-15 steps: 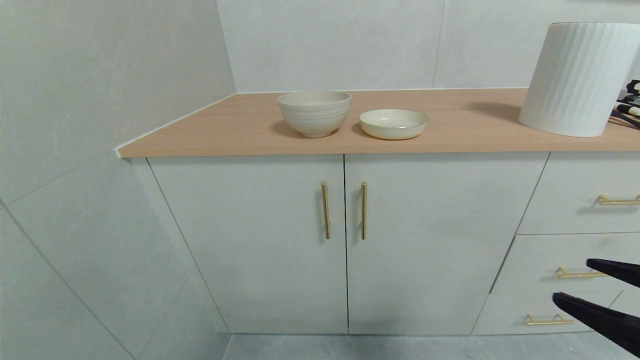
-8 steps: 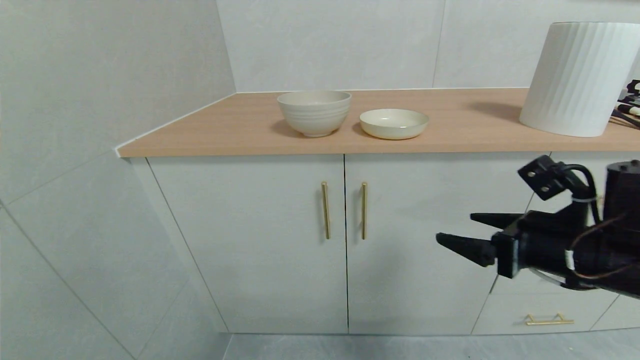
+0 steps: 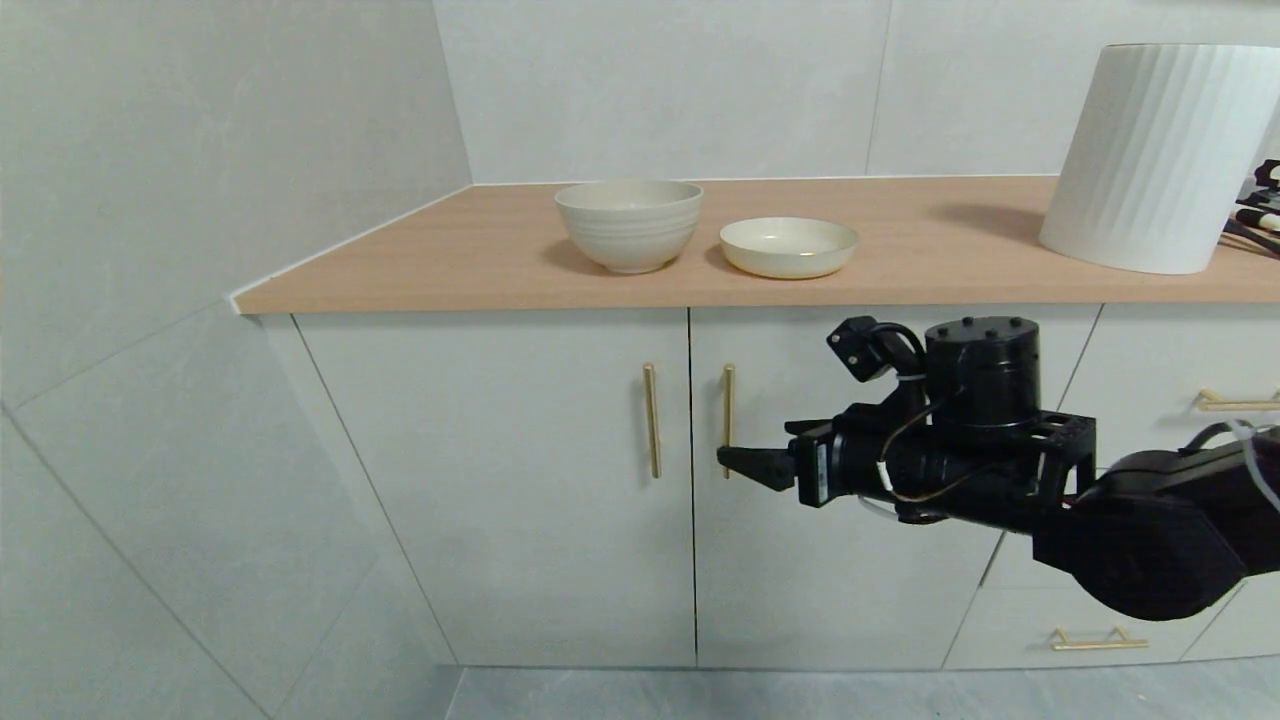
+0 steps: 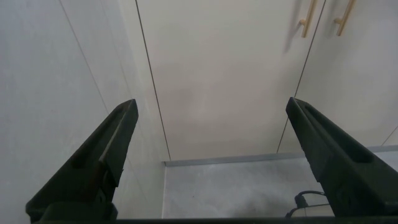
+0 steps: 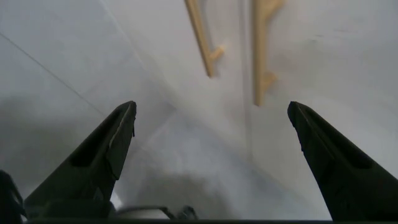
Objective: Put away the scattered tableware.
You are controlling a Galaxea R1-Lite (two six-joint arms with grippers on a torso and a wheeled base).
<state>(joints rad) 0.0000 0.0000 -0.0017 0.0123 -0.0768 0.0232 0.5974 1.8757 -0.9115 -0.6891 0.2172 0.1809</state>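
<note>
A cream ribbed bowl (image 3: 628,225) and a shallow cream dish (image 3: 788,247) sit side by side on the wooden counter (image 3: 450,270). Below them are two closed cabinet doors with gold handles, the left handle (image 3: 651,420) and the right handle (image 3: 728,420). My right gripper (image 3: 758,446) is open in front of the right door, its fingertips level with the right handle and just beside it. In the right wrist view that gripper (image 5: 210,107) is open, with both handles (image 5: 260,50) ahead. My left gripper (image 4: 211,102) is open, low, facing the left door (image 4: 217,74) above the floor.
A tall white ribbed container (image 3: 1160,155) stands at the counter's right end, with dark utensils (image 3: 1262,205) beside it. Drawers with gold handles (image 3: 1236,401) lie right of the doors. A tiled wall (image 3: 150,300) closes off the left side.
My right arm came in from the lower right edge and swung left, bringing its open gripper up to the right door handle. Bowl and dish stayed put.
</note>
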